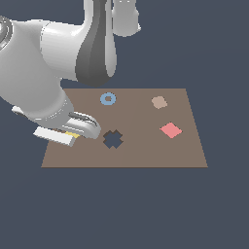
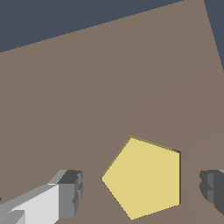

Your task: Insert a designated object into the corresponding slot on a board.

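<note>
Brown board on dark blue-grey floor.

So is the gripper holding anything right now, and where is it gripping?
Nothing is held. The gripper is open, its fingers standing clear on either side of the yellow pentagon block.

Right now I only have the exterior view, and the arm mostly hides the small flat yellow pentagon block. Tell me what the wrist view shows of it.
Observer: The small flat yellow pentagon block lies flat on the flat brown board, fully uncovered.
Operator: Report the gripper.
Observer: The gripper is open; its grey fingers stand either side of the block, neither touching it.
Operator: Find the pentagon cut-out.
Observer: No dark pentagon hole shows in the wrist view; only bare board surrounds the block.
</note>
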`<state>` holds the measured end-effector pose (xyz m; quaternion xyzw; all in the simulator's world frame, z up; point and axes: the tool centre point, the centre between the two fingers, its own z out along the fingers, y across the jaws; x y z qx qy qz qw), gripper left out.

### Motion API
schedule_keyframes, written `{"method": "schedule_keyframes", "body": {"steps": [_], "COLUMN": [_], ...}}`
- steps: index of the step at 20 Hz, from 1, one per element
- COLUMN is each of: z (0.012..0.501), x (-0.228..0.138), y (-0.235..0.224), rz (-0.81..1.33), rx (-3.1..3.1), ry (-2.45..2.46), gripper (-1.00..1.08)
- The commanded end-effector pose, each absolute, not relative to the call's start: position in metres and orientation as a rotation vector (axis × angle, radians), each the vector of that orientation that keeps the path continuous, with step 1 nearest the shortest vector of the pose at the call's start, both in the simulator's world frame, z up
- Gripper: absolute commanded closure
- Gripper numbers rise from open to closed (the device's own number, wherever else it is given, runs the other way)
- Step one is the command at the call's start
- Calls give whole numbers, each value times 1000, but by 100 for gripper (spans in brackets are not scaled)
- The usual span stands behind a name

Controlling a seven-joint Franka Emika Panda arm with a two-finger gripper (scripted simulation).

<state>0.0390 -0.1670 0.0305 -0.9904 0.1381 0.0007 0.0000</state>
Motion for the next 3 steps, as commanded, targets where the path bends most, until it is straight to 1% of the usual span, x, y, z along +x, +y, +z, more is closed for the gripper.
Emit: {"method": "schedule_keyframes", "body": {"steps": [1,3], "z": [30,30], "x": [39,39], "y": [-167,-167], "rz": [2,2], "rx": [-3111,-3111], "ry": [434,434], "gripper": [-92,-92]}}
